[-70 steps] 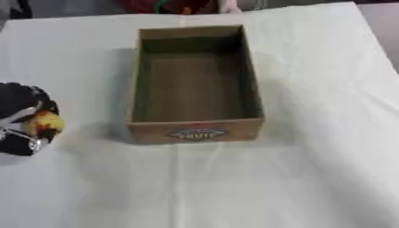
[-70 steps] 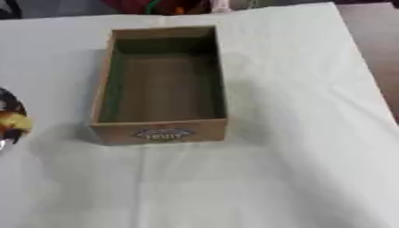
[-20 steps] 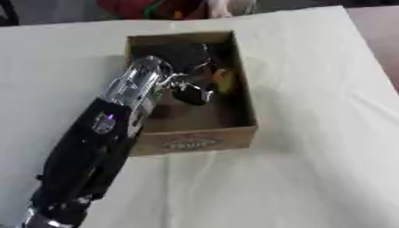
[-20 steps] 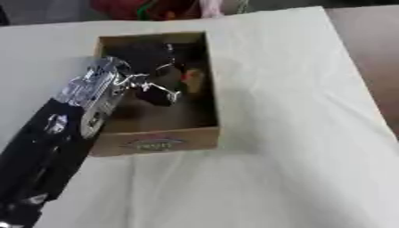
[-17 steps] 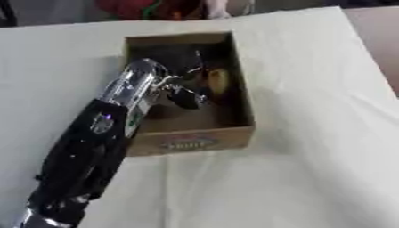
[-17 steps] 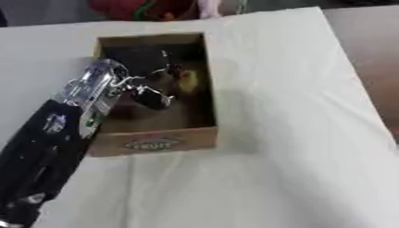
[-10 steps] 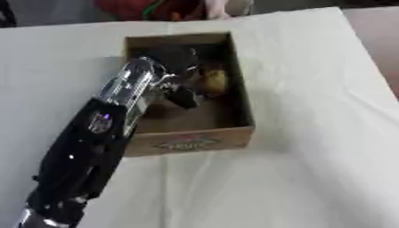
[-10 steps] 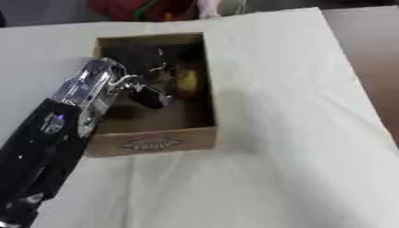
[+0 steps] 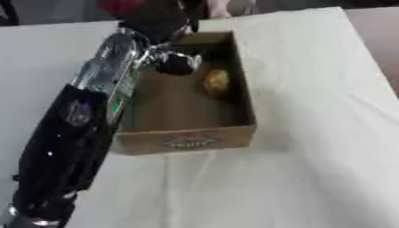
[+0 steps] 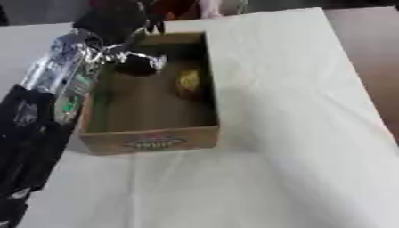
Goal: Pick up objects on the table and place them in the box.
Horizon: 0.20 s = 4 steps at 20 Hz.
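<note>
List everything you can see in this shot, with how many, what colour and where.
box: one, brown cardboard with a label on its near end, middle of the table, open top
yellowish object: one, yellow-brown, lying inside the box against its right wall
table: one, covered in white cloth, under everything
left hand: one, black, over the far left corner of the box; its fingers are too blurred to read
right hand: not in view

Round object in box, on table
</note>
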Tool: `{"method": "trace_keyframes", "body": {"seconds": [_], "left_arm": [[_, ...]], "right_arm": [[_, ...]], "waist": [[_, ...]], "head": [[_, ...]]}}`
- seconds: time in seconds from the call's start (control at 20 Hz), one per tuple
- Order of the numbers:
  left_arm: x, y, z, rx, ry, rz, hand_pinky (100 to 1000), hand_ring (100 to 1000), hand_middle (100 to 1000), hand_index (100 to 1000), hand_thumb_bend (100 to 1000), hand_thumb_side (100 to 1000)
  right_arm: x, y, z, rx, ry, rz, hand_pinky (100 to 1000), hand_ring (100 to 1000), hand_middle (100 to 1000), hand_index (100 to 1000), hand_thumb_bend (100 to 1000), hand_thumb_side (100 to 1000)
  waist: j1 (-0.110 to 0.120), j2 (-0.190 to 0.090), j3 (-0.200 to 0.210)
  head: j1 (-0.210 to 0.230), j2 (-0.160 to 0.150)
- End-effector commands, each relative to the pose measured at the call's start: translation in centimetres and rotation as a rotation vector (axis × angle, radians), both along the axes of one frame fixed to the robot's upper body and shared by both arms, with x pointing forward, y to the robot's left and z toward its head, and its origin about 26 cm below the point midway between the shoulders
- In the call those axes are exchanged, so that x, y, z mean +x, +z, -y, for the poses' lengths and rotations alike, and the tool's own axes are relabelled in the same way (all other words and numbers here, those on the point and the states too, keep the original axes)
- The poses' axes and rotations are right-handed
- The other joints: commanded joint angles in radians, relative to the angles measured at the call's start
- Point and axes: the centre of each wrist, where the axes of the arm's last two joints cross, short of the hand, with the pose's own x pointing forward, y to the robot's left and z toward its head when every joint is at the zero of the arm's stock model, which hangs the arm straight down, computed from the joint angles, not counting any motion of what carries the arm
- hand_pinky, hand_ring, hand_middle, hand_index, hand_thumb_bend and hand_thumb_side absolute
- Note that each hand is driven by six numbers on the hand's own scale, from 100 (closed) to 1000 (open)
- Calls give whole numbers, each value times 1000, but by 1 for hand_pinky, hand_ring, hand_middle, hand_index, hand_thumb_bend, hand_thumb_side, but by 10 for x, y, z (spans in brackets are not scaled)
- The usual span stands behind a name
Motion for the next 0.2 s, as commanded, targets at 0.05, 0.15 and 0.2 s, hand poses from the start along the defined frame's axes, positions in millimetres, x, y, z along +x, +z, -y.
{"method": "trace_keyframes", "body": {"seconds": [0.05,0.15,0.2], "left_arm": [[-15,26,-28,-153,15,116,359,491,493,697,100,604],[-21,26,-44,-232,31,148,338,473,480,694,100,603],[-24,25,-51,-267,38,161,333,469,476,693,100,610]], "right_arm": [[-4,8,4,-17,-24,30,589,520,621,804,100,770],[-5,8,6,-17,-33,29,589,520,621,804,100,770],[-5,7,6,-17,-37,29,589,520,621,804,100,770]], "waist": [[-7,-31,8],[-7,-34,20],[-7,-35,24]], "head": [[-18,11],[-30,15],[-37,17]]}}
